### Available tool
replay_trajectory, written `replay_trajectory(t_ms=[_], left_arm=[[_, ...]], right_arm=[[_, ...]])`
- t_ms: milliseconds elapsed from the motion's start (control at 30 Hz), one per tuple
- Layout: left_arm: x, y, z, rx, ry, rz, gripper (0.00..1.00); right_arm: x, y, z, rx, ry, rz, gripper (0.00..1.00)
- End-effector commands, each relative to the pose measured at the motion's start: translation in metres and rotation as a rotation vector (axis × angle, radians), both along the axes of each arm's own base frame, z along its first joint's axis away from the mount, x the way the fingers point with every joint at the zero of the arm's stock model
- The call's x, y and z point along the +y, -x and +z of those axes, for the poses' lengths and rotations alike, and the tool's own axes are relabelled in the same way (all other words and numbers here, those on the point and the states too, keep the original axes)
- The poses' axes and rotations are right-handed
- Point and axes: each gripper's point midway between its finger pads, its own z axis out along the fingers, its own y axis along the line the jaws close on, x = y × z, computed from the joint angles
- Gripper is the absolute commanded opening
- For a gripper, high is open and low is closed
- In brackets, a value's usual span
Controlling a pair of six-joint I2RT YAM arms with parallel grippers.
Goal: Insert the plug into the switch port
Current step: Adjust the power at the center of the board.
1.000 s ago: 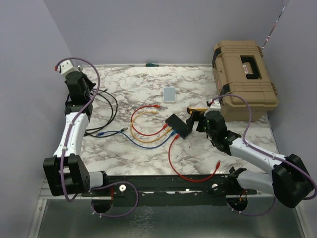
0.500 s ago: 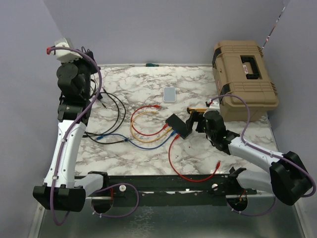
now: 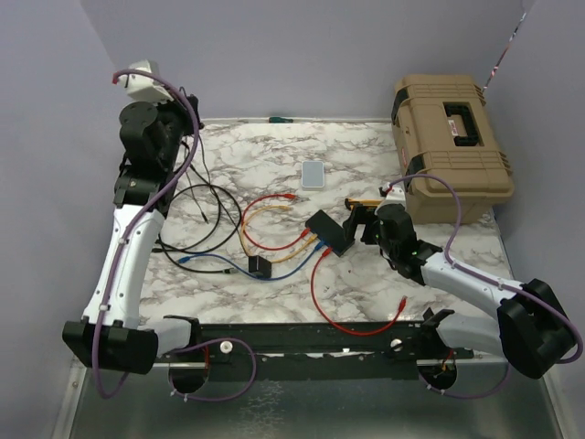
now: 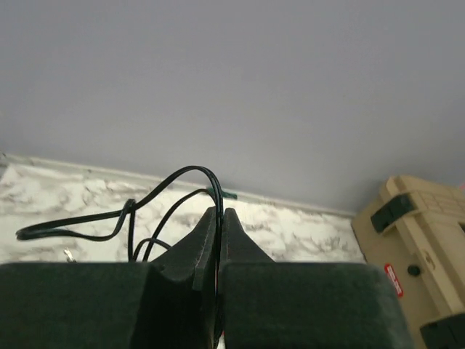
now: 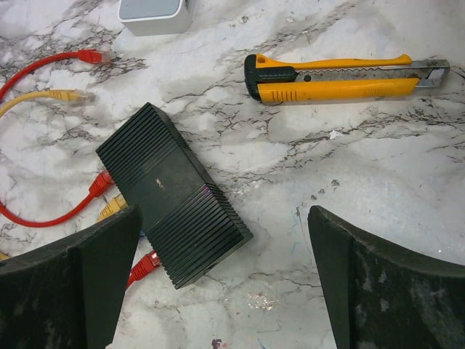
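L gripper (image 4: 219, 218) is pinching tight on a thin black cable (image 4: 174, 182), holding it up off the marble table (image 3: 274, 155) at the far-left side, while a small black adapter (image 3: 260, 266) is lying on the tabletop nr the front edge. R gripper (image 5: 224, 218) is hovering w/ fingers spread wide just over the switch (image 5: 171, 193). The switch is lying flat mid-table w/ a red plug (image 5: 102, 184) & a yellow plug (image 5: 112, 209) sitting along one long edge, and a yellow utility knife (image 5: 341, 76) is lying apart from it.
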Motion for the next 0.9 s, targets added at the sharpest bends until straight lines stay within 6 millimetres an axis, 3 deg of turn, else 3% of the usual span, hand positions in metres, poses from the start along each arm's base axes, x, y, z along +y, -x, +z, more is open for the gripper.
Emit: replay_trajectory(t_ms=[0,233,433,700,867], left_arm=[[-0.039,-0.008,-0.023,0.073,0.005,-0.158,0.01],[-0.081,-0.007,0.018,0.002,0.018,-0.299,0.01],[-0.106,0.008,0.055,-0.071,0.036,-0.378,0.01],[-0.139,0.017,0.038,-0.025,0.053,-0.497,0.01],[-0.161,0.032,0.052,-0.049,0.062,-0.578,0.01]], right_arm=[[0.002,-0.001,0.002,-0.017,-0.005,0.001,1.0],[0.001,-0.002,0.002,-0.02,-0.003,-0.004,1.0],[0.0,-0.002,0.003,-0.022,-0.002,-0.006,1.0],[-0.001,-0.001,0.004,-0.024,-0.004,-0.01,1.0],[-0.004,-0.002,0.004,-0.015,0.001,-0.033,1.0]])
